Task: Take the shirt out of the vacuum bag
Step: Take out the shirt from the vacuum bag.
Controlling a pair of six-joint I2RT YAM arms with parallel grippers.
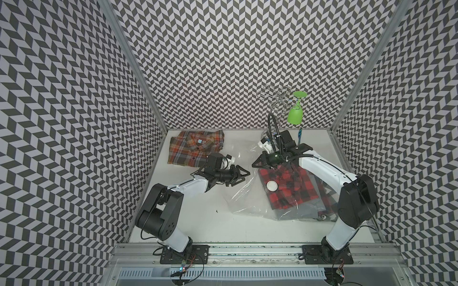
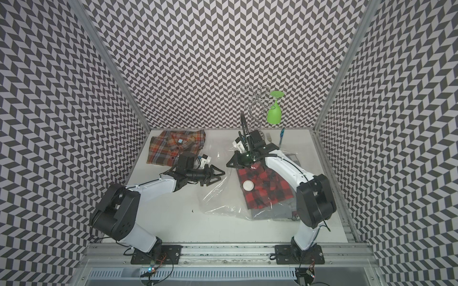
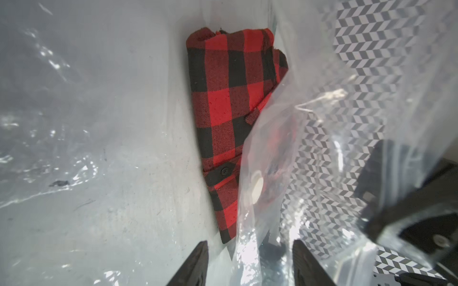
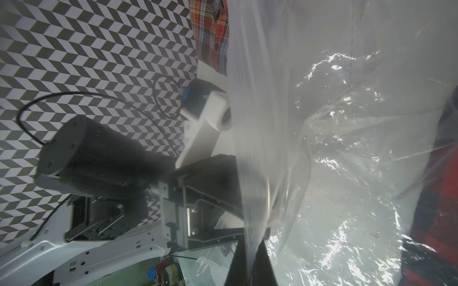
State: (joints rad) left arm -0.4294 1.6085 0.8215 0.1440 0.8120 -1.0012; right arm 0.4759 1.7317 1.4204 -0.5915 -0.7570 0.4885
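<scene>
— So, what is lying at the far left?

— An orange plaid shirt (image 1: 195,148) is lying folded on the white table (image 1: 198,218), close to the far left corner.

— And the left gripper (image 1: 241,176)?

— It is reaching rightward, just nearer than that shirt, at the left edge of the vacuum bag (image 1: 247,198). Its fingers are standing apart. In the left wrist view a fold of clear film is sitting loosely between them.

— Where is the bag lying?

— It is spreading over the table right of centre. A red-and-black checked shirt (image 1: 290,188) is lying folded inside it, and the round white valve (image 1: 272,185) is sitting on the film over the shirt's left part.

— And the right gripper (image 1: 256,164)?

— It is hanging over the far edge of the bag, beside the checked shirt's far corner. Its fingers are pressing together on a gathered strip of the film, and the right wrist view is showing that pinch.

— Anything farther right?

— A wire rack (image 1: 277,99) is standing at the far wall, and a green glass (image 1: 295,115) is hanging upside down from it.
</scene>
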